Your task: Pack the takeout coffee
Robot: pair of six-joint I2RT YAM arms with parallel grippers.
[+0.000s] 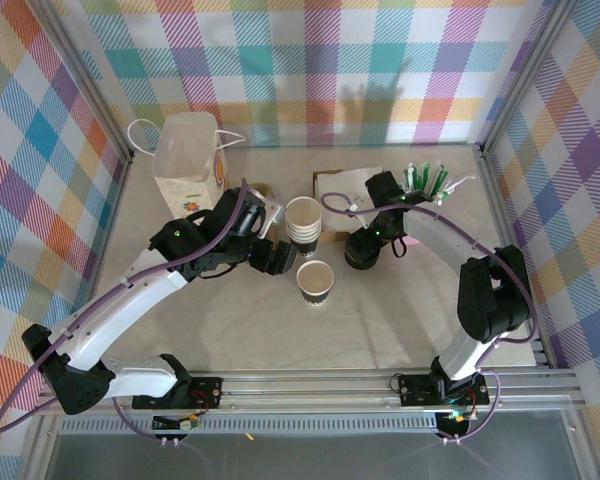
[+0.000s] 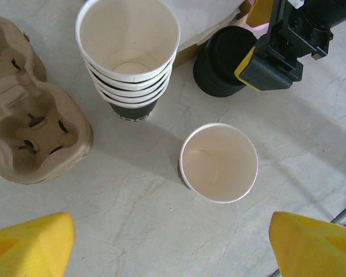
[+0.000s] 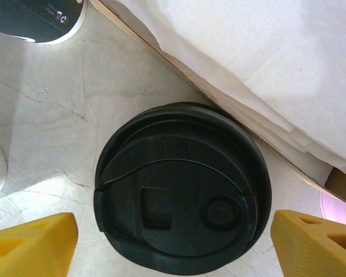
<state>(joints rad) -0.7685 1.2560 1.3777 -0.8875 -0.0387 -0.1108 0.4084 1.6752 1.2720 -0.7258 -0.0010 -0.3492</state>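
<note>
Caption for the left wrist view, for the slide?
Open left gripper aimed at a lone lidless cup; cup stack, pulp carrier and black lid stack nearby.

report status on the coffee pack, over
Left gripper open, hovering near lone cup, cup lidless. Right gripper open over black lid stack, not gripping. Cup stack close by, nothing blocking.

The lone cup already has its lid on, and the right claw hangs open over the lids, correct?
No: the lone cup is lidless, its inside bare in the left wrist view. The right claw does hang open over the lids.
</note>
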